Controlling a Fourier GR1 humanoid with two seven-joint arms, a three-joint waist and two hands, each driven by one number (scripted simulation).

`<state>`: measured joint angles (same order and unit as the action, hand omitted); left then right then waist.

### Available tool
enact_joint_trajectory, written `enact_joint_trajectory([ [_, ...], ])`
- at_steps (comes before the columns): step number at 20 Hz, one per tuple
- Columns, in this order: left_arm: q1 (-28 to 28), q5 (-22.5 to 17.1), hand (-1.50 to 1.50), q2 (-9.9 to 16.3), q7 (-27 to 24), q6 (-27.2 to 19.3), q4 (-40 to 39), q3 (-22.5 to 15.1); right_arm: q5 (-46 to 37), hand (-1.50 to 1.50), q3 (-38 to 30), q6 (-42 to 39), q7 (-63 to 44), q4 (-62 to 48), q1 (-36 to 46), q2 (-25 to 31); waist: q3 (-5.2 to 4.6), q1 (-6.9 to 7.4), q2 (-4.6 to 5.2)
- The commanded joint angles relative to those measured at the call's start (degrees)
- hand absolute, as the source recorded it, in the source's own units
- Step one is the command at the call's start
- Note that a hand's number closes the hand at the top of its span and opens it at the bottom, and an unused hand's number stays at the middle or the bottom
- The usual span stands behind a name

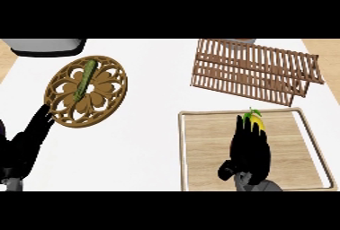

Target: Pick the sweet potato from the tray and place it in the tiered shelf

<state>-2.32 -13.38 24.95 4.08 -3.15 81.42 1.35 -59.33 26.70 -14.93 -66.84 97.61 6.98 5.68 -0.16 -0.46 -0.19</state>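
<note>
Reach-and-grasp step: right hand point(250, 150), fingers straight, covers yellow-green vegetable point(255, 120) on pale wooden tray point(199, 148), nothing gripped. Left hand point(30, 134) rests open at left edge. Next: curl, lift toward brown slatted tiered shelf point(256, 69).

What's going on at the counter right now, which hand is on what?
The right hand is over the wooden tray, its fingers covering a yellowish vegetable with a green tip that lies near the tray's far edge. The fingers are straight and have not closed on it. The slatted shelf sits beyond the tray with nothing visible on it. The left hand rests open at the left edge, beside a round trivet carrying a green stalk.
</note>
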Motion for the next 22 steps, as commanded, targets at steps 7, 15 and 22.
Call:
enact_joint_trajectory([
  [7,0.9,0.9,0.00,-0.1,1.0,0.6,-0.4,0.9,-2.0,-1.50,-6.6,-11.7,-6.8,1.7,-0.9,-0.5,0.13,0.43,0.11],
  [15,1.2,0.6,0.00,-0.3,1.8,2.3,1.0,2.9,-6.2,-1.50,-8.9,-7.8,1.6,-2.8,-4.4,-1.2,0.17,0.54,0.18],
  [22,2.0,3.8,0.00,-3.3,-1.5,1.9,-2.8,2.1,-7.3,-1.50,-9.4,-8.5,-0.5,-5.9,-1.4,-5.5,0.15,0.74,0.24],
])
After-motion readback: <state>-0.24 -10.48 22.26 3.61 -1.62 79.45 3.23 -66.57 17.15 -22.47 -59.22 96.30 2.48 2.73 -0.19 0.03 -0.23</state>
